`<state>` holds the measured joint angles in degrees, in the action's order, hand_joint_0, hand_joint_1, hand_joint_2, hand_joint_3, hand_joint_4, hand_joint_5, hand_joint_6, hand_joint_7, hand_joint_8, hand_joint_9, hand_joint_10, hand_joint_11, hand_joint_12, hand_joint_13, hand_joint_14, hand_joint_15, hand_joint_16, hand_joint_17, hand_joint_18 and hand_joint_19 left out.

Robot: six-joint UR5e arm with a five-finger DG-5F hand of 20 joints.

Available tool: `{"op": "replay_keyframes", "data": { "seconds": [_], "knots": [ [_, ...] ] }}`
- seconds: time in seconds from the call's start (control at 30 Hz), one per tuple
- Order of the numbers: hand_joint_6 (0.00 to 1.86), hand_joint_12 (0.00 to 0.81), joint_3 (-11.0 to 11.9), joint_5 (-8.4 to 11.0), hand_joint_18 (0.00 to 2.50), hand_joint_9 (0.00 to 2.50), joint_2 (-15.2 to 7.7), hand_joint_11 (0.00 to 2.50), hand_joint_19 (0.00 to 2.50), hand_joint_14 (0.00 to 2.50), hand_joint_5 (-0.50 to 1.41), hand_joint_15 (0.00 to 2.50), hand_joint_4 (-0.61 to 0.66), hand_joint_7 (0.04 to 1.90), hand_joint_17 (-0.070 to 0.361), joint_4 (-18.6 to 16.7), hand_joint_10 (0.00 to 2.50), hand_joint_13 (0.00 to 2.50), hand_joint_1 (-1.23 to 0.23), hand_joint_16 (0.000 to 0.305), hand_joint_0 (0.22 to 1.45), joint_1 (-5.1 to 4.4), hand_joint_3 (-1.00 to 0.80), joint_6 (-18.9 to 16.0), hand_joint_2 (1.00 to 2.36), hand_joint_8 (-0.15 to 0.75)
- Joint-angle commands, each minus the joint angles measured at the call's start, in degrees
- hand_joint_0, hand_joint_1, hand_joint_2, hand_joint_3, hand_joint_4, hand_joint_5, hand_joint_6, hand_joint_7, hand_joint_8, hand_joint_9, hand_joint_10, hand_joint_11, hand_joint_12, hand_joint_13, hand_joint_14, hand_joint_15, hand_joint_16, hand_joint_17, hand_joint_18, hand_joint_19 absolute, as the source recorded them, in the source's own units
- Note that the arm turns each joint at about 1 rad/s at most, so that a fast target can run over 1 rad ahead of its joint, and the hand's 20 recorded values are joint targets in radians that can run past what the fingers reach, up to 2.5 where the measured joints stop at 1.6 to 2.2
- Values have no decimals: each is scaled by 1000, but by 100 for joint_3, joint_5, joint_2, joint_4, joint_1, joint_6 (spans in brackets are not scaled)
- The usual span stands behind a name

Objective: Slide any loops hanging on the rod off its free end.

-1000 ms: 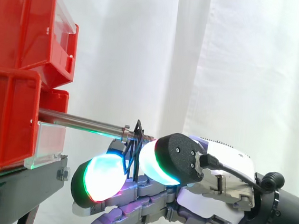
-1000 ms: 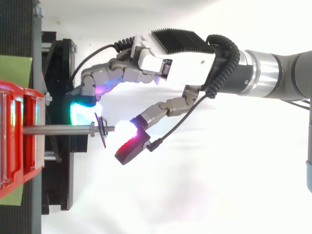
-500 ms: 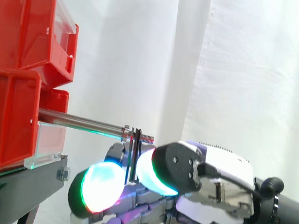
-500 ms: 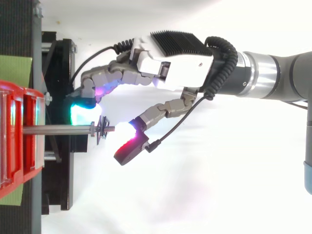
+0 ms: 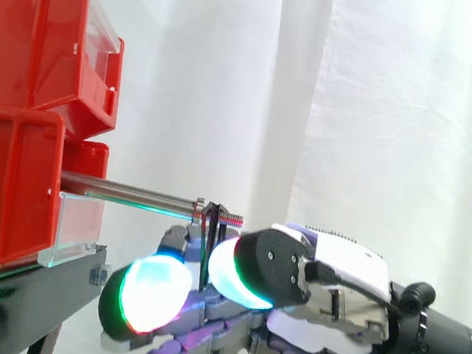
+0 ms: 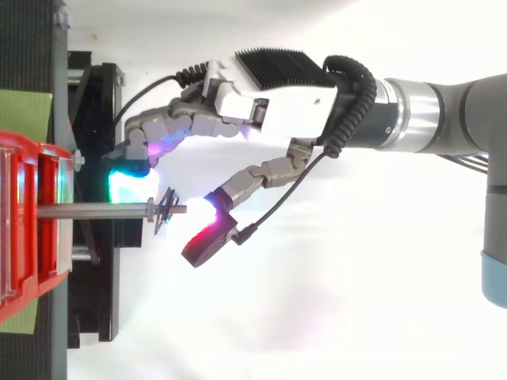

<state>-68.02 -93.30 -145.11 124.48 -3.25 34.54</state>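
Side-on: dark loop (image 5: 206,243) on horizontal rod (image 5: 126,191), by its rightward tip. From above: flanked, seemingly untouched, by loosely spread hand (image 6: 277,103).

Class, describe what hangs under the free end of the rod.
A thin dark loop hangs from the rod near its tip, the hand beneath. The hand covers the loop's lower part.

Red bins (image 5: 29,65) on black stand (image 5: 33,287), white curtain (image 5: 392,117); green patch (image 6: 24,111), perhaps tape.

A robotics lab test bench: a white curtain (image 5: 392,117) backs red bins (image 5: 31,48) stacked on a black stand (image 5: 33,291).
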Motion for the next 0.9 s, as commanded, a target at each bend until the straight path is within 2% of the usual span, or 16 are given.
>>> {"op": "replay_keyframes", "data": {
  "seconds": [0.0,0.13,0.67,0.87],
  "knots": [
    [501,302,157,-214,888,751,0,133,396,8,-150,233,207,1233,102,120,4,944,-561,45,544,70,-435,0,1007,286],
    [501,304,201,-276,891,752,0,128,399,8,-150,236,210,1233,102,164,6,960,-559,45,544,79,-435,0,1006,287],
    [500,298,193,-276,905,756,0,136,398,8,-145,235,206,1252,102,226,4,982,-571,45,549,79,-429,17,1007,287],
    [500,296,193,-355,906,759,0,133,398,8,-144,240,201,1260,102,235,4,987,-571,45,555,79,-425,17,1007,286]
  ]
}}
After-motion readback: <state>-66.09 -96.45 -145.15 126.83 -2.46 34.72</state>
